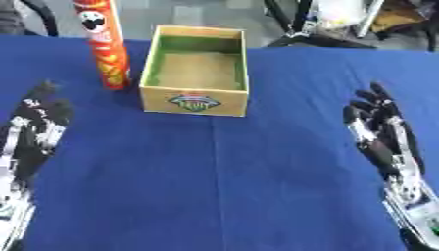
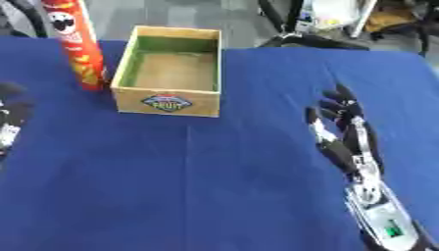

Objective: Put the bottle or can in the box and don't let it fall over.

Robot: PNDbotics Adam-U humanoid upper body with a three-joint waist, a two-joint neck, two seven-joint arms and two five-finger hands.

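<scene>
- The red can [image 1: 105,44] stands upright on the blue desk [image 1: 223,181], just beside the left wall of the box [image 1: 195,68], with its top cut off by the upper edge of the view.
- It is outside the box, not in it, so the main job is not yet done.
- The box sits toward the far middle of the desk, open side up, and its inside looks bare: a tan floor and green inner walls, nothing resting in there.
- A printed label faces the robot on the box's near wall.
- The left hand [image 1: 36,125] lies low at the left side, well apart from the can, its fingers relaxed and spread, holding nothing.
- The right hand [image 2: 343,132] is over on the right side of the desk, also well apart from both can and box, its fingers straight and released, nothing in them.
- So neither hand touches anything; my read is that the task sits at its very start, with no grasp made.
- What is left, as I judge it: reach for the can, close around its body, lift it over the box wall and set it down upright on the box floor.
- The left hand looks the nearer one to the can, so it seems the likelier candidate.
- The can is tall and narrow, so I would expect it to tip easily if nudged high up or let go while tilted.
</scene>
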